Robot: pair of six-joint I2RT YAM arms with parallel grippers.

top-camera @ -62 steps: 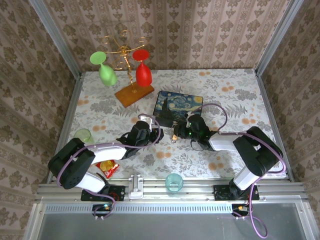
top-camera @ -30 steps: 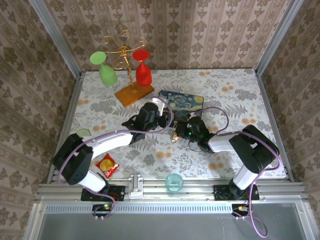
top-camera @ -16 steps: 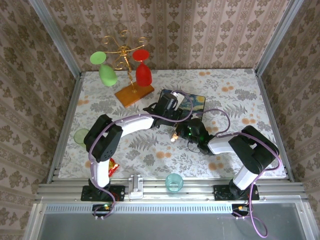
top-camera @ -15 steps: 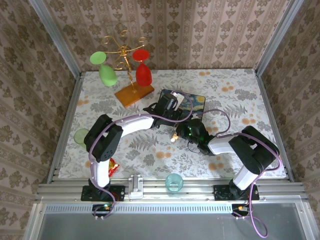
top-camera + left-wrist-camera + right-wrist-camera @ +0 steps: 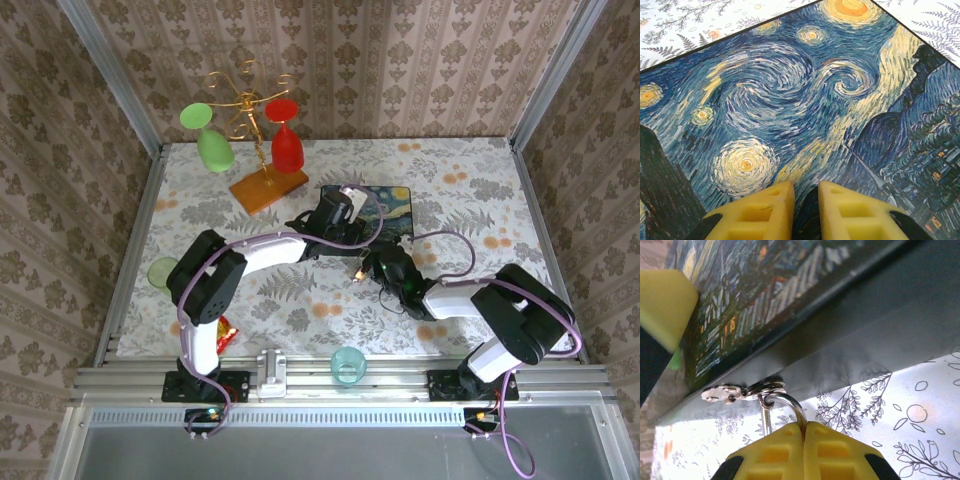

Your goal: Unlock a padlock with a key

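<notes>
Bright, even light is filling the top view, leaving only soft shadows on the table (image 5: 480, 190). In the right wrist view the box (image 5: 850, 315) is shading the table beside it and looking blurred, possibly out of focus.

Padlock (image 5: 786, 404): thin silvery shackle arches up and threads through the eye of the metal clasp (image 5: 737, 391) on the lower front edge of the painted box (image 5: 855, 330). One shackle leg runs down to the seam between the pressed-together fingers of the right gripper (image 5: 804, 432), the other behind the left finger, and the body is hidden there. From above, the padlock is a small brass-gold glint just off the box front. Cannot tell whether it is locked.
</notes>
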